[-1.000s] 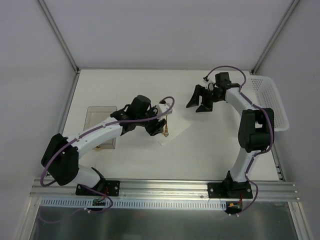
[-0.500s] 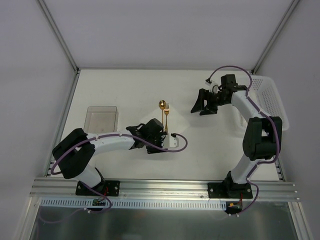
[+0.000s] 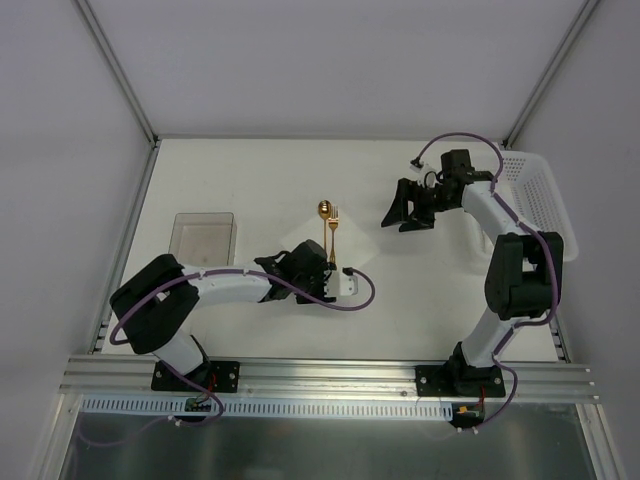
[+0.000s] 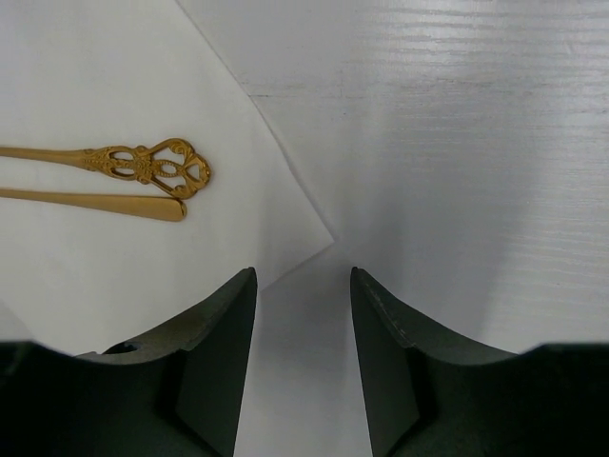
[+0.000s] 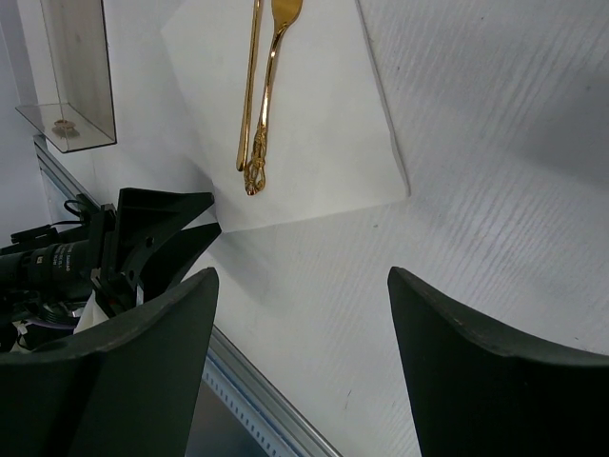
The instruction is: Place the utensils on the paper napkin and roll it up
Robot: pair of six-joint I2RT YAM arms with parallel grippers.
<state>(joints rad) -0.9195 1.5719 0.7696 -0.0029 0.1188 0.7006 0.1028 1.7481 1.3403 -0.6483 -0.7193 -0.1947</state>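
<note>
Gold fork [image 4: 143, 165] and spoon [image 4: 95, 198] lie side by side on the paper napkin [image 4: 86, 86], their handle ends pointing at the napkin's near corner. My left gripper [image 4: 303, 276] sits low at that corner, jaws parted with nothing between them. The corner's tip lies just ahead of the gap, and one finger [image 4: 224, 343] overlaps the napkin's edge, though I cannot tell whether it touches the paper. Both handle ends stop short of my fingertips. My right gripper [image 3: 396, 222] hangs well apart from the napkin, off its right side, jaws spread wide and empty. A white basket [image 3: 540, 200] stands farther off the napkin's right, a clear box [image 3: 203, 240] off its left
</note>
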